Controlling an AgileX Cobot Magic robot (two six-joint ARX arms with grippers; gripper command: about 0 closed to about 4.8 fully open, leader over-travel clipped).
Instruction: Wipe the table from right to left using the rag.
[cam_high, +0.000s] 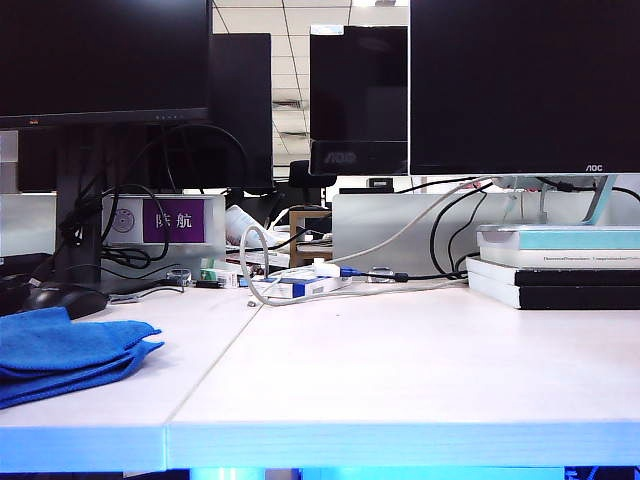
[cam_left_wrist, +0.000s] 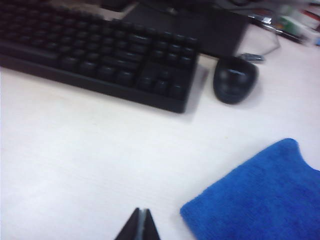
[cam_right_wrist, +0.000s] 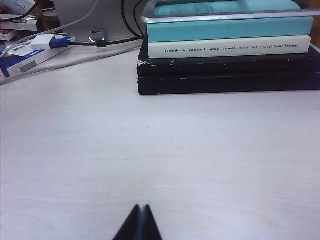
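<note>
Judging by the rag (cam_high: 65, 352) lying loose at the bench's (cam_high: 400, 370) left edge, I call wiping done; left end effector (cam_left_wrist: 139, 226) and right end effector (cam_right_wrist: 139, 222) both closed, empty.

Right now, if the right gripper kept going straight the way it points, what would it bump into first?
Probably the stack of books, at its black bottom volumes. The shut right gripper faces only bare pale table before that.
</note>
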